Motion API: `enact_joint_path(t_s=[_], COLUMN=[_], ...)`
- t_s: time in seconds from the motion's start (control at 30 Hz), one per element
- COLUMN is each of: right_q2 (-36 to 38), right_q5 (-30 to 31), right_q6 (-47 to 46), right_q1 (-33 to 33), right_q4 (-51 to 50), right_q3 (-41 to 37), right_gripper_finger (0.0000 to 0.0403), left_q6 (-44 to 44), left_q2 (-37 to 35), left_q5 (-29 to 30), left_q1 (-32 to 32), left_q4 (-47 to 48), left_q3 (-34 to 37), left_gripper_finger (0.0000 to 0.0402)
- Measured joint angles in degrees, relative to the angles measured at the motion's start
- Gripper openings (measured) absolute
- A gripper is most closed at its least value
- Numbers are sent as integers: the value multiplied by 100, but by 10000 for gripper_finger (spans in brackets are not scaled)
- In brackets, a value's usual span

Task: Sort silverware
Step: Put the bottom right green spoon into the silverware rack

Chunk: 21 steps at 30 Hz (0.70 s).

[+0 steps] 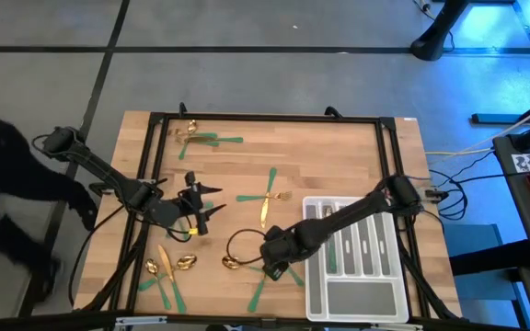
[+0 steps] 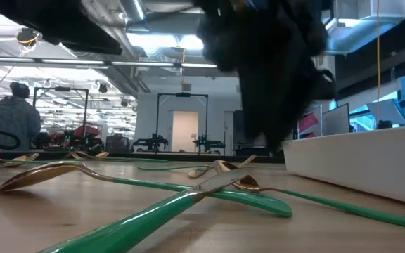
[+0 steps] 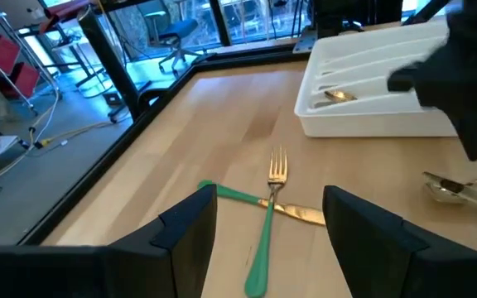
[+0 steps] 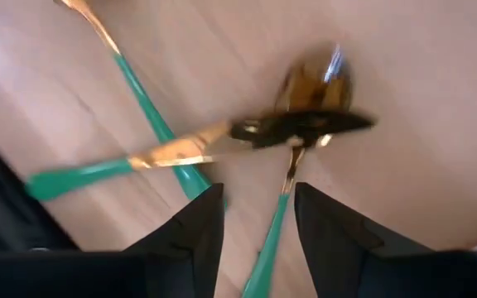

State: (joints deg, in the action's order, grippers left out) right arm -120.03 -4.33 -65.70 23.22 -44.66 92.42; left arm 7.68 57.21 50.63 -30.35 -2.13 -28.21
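I took the tray (image 1: pixel 313 299) as my landmark and read the table from the left. Farthest from it, by the near left corner, lay a knife (image 1: pixel 164 260) and two spoons (image 1: pixel 184 264) with green handles splayed toward me. Well left of the tray, the left gripper (image 1: pixel 194 206) hung over green-handled silverware, jaws wide and empty; its wrist camera looked across at a crossed fork (image 3: pixel 273 189) and knife between it and the tray. More silverware sat at the far left corner, well apart from the tray.

Just left of the tray, the right gripper (image 4: pixel 258 217) hovered low over a spoon (image 4: pixel 311 87) that lay tangled with a knife (image 4: pixel 176 151). Its jaws stood partly open on either side of the spoon's green handle and, as far as I could see, gripped nothing yet.

I judged the step in hand was picking that spoon. To do it well I wanted to descend straight onto the handle, clear of the crossing knife, close only once both fingertips were down at the wood, then lift slowly so the knife slid off rather than rode along. One piece already lay in one of the tray's slots.
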Motion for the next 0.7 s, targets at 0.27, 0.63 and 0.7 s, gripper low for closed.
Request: enact_joint_path(t_s=[0.27,0.63,0.7], right_q2=[-427,-514,-516], right_q5=[45,352,385], right_q6=[-354,-269,-159], right_q1=[-3,7,9], right_q4=[18,-94,-129], right_q3=[0,11,7], right_gripper_finger=[150,77,39], left_q6=[130,132,132], left_q2=[0,0,0], left_q5=[4,4,4], left_q1=[0,2,2], left_q4=[197,197,197], left_q3=[0,0,0], left_gripper_finger=[211,211,211])
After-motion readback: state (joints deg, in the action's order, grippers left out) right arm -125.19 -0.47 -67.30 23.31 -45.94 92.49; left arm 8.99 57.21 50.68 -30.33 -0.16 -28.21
